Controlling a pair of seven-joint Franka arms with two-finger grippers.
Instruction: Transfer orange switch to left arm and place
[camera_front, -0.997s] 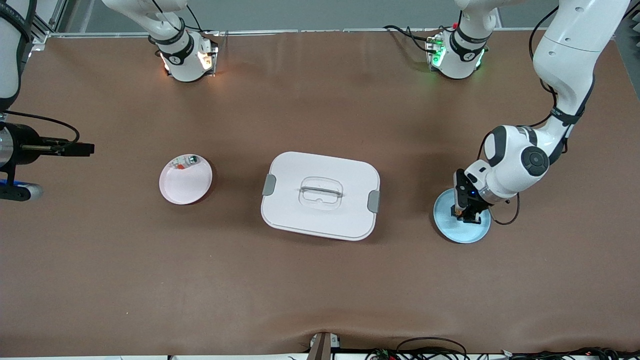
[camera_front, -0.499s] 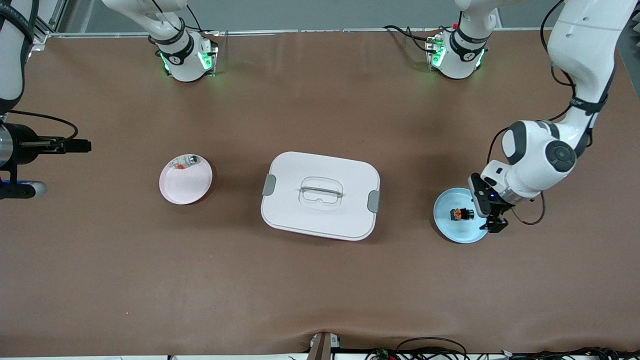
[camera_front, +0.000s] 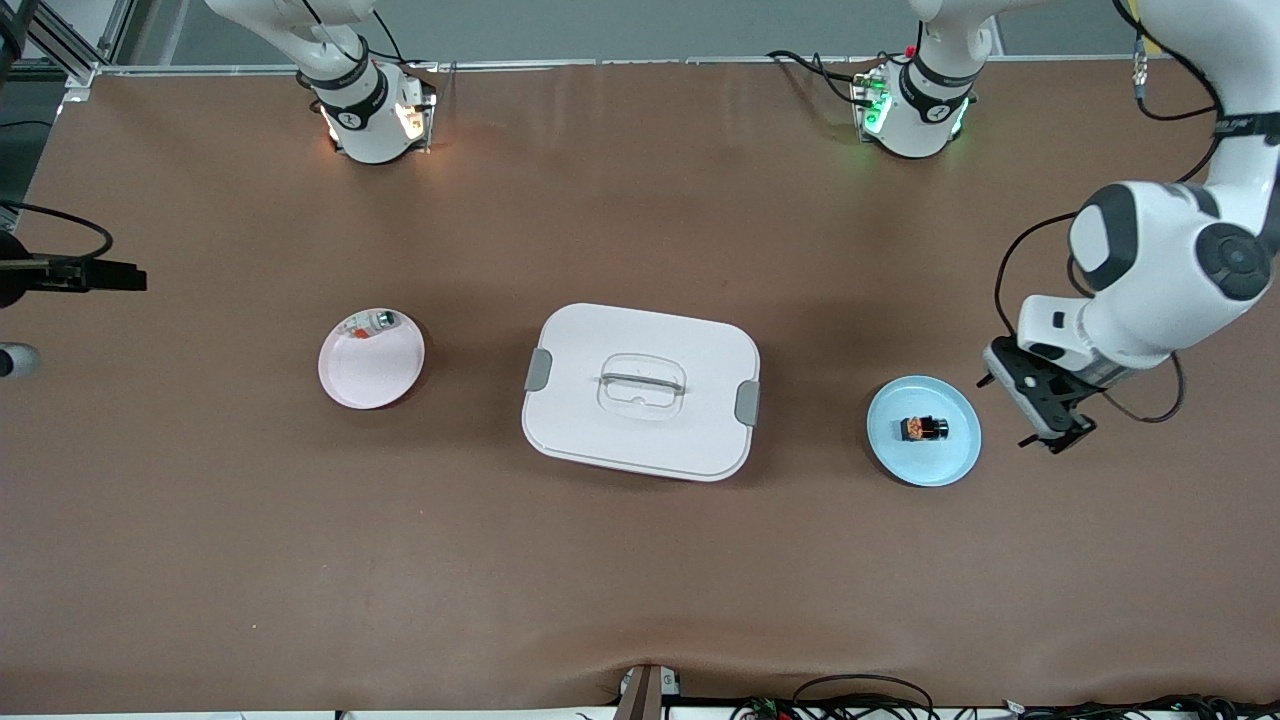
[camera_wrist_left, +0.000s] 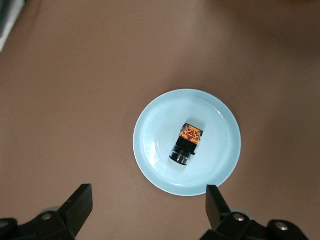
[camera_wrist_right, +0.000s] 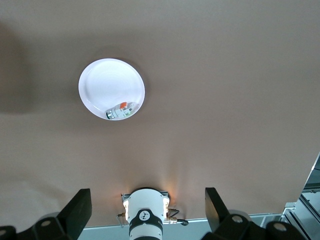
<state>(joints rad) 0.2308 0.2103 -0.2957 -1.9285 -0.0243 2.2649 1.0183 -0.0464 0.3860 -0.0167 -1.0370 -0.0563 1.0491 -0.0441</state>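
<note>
The tiny black cylindrical orange switch (camera_front: 923, 429) lies on its side on the round blue plate (camera_front: 950, 465). The left gripper (camera_front: 1040, 405) hangs beside the plate, jaws wide, empty. The right gripper (camera_wrist_right: 145, 212) waits, also wide open and empty.

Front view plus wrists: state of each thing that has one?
orange switch: lying on its side in the blue plate, not held
box: lid on, side latches down
left gripper: open, empty, up beside the blue plate
right gripper: open, empty, waiting
small clear part: lying in the pink plate
</note>
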